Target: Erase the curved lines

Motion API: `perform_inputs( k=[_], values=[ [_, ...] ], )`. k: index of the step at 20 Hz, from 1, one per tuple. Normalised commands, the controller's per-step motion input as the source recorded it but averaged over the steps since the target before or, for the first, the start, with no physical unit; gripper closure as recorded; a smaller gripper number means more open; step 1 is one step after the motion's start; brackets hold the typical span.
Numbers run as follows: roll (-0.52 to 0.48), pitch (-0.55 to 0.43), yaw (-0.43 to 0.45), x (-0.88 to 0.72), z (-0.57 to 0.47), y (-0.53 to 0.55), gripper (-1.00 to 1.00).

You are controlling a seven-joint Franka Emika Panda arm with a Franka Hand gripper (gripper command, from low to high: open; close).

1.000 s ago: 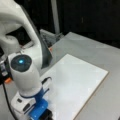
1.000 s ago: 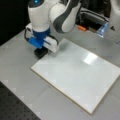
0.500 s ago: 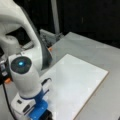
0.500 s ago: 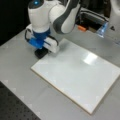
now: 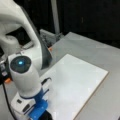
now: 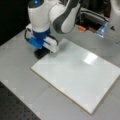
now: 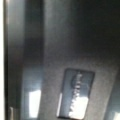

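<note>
The white board (image 5: 80,82) (image 6: 80,75) lies flat on the grey table in both front views. No curve lines show on it in any view. My gripper (image 6: 41,53) hangs from the blue and white hand and stands low at the board's left corner, by its edge. A dark block shows under the hand there. In a front view the gripper (image 5: 44,115) is at the bottom edge, over the board's near corner. The wrist view is filled by a dark grey surface with a shiny label (image 7: 76,93); no fingers show in it.
A bright glare spot (image 6: 90,58) sits on the board's right half. Behind the board are a small orange object (image 6: 81,28), a pale blue item (image 6: 102,30) and dark equipment. A black perforated mat (image 6: 15,110) borders the table at bottom left.
</note>
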Motion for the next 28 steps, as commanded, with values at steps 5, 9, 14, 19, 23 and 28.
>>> perform_inputs(
  k=[5,9,14,19,23,28],
  values=[
    [0.056,0.128,-0.12,-0.03,0.32,0.04,-1.0],
    [-0.008,0.132,-0.083,-0.06,0.52,0.16,-1.0],
    [-0.054,0.138,-0.071,-0.04,0.37,0.36,-1.0],
    [-0.076,0.111,-0.043,-0.06,0.12,0.46,-1.0],
    [-0.006,0.024,-0.119,-0.13,0.03,0.45,-1.0],
    [0.069,-0.035,-0.163,-0.23,0.02,0.4,-1.0]
  ],
)
